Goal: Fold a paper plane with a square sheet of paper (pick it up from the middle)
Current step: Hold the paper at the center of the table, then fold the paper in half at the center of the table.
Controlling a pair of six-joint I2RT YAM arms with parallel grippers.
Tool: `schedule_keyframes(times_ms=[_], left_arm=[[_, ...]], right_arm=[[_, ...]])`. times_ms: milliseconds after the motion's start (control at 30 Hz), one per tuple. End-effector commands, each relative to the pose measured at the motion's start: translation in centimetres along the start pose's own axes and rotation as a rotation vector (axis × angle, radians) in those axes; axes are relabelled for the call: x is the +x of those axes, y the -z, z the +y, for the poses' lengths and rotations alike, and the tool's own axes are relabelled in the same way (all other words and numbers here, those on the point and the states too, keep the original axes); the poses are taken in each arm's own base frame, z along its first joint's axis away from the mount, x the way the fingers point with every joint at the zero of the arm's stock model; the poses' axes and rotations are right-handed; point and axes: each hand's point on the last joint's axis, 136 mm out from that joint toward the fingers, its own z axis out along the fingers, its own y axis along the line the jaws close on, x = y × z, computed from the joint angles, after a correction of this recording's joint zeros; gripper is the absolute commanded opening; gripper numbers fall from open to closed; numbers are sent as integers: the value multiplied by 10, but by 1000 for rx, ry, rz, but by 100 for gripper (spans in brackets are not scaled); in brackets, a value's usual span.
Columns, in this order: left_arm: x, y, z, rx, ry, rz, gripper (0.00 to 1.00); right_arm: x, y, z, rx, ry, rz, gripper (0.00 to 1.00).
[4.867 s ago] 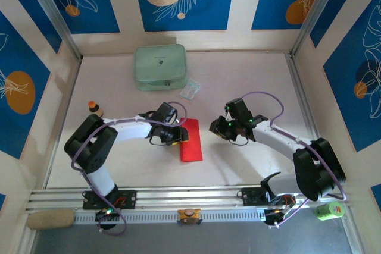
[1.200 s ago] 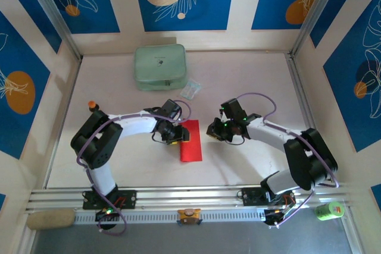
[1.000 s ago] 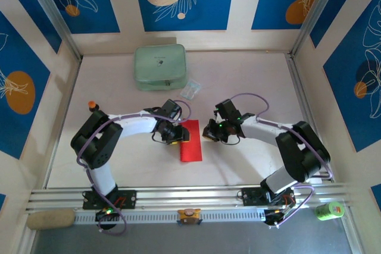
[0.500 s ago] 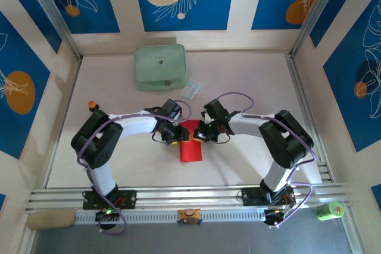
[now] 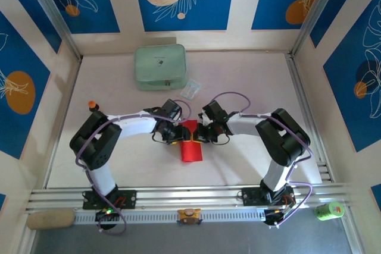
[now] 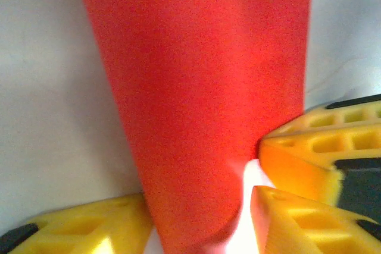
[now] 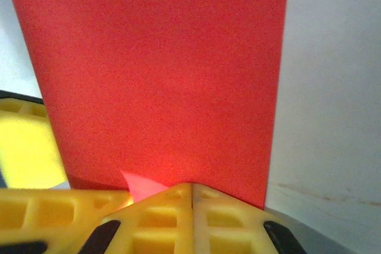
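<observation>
The square sheet of paper (image 5: 191, 150) lies on the white table as a folded bright red strip, long side running near to far. My left gripper (image 5: 180, 137) stands over its upper part from the left. In the left wrist view the red strip (image 6: 196, 87) runs between the left gripper's (image 6: 199, 206) parted yellow fingers, with a gap at the right finger. My right gripper (image 5: 198, 137) meets it from the right. Its fingers (image 7: 191, 190) are pressed together, tips on the red paper (image 7: 161, 69). A paper plane is out of view.
A pale green pouch (image 5: 159, 66) lies at the back, with a small clear packet (image 5: 191, 90) beside it. A small orange-capped bottle (image 5: 92, 106) stands at the left. Blue patterned walls enclose the table; a metal rail (image 5: 178, 197) runs along the front.
The right arm has swung left from the open table until its shut gripper reached the red strip beside the left gripper. The left arm stayed over the paper, its fingers spreading slightly.
</observation>
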Motion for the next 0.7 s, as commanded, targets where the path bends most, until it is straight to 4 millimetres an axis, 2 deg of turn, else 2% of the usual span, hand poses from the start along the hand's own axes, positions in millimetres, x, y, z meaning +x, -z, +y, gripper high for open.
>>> schedule_keyframes(times_ms=[0, 167, 267, 300, 433, 533, 667], left_arm=[[-4, 4, 12, -68, -23, -67, 55], [-20, 40, -18, 26, -72, -170, 54], [-26, 48, -32, 119, -86, -197, 45], [-27, 49, -36, 154, -87, -201, 38], [-30, 43, -44, 266, -79, -172, 14], [-30, 36, -46, 334, -75, -149, 1], [-29, 23, -46, 398, -70, -106, 0]], right_arm=[[18, 0, -49, 201, 64, 27, 0], [12, 5, -48, 161, 53, 52, 0], [9, 5, -46, 94, 14, 62, 0], [9, 6, -45, 76, 11, 62, 0], [10, 7, -38, 29, 22, 60, 0], [10, 6, -41, 36, 7, 67, 0], [12, 4, -43, 41, -10, 77, 0]])
